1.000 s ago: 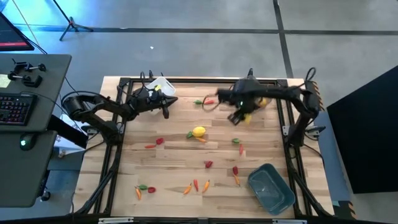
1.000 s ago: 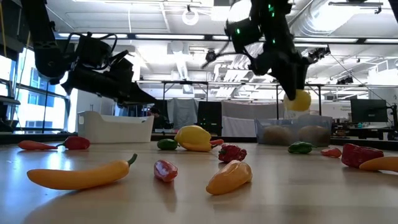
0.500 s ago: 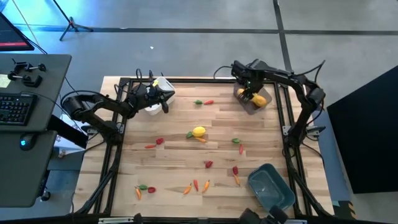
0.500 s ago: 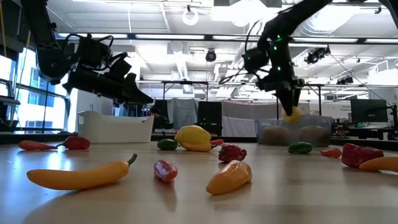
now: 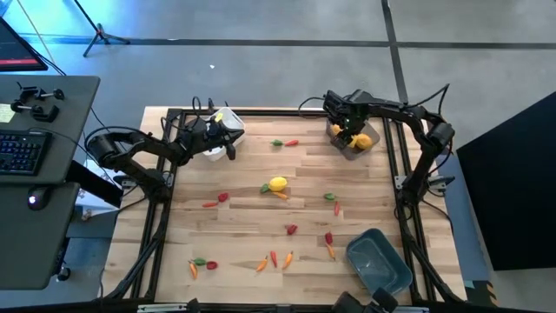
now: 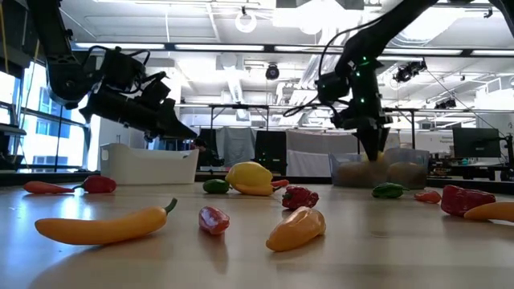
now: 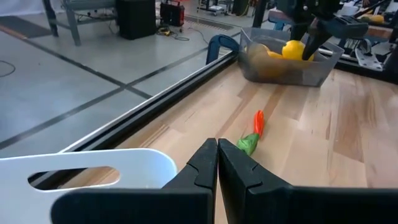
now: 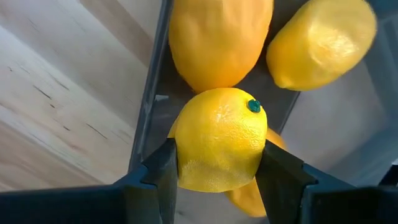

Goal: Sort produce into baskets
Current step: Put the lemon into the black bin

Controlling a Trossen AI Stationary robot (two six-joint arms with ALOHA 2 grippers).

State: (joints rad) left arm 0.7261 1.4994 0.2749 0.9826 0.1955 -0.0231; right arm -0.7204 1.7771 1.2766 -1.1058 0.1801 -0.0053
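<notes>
- Holding a yellow lemon (image 8: pixel 219 138) between its fingers, the right gripper (image 5: pixel 346 130) is hanging inside the grey bin (image 5: pixel 351 149) at the table's one o'clock.
- Releasing low is looking wisest, so the lemon is settling among the fruit there rather than bouncing out.
- Idling clenched and empty, the left gripper (image 7: pixel 217 163) is hovering by the white bin (image 5: pixel 215 151) at eleven o'clock.

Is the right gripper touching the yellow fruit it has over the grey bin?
Touching. The right wrist view shows the right gripper with both fingers pressed against the sides of the yellow fruit, over the grey bin.
</notes>
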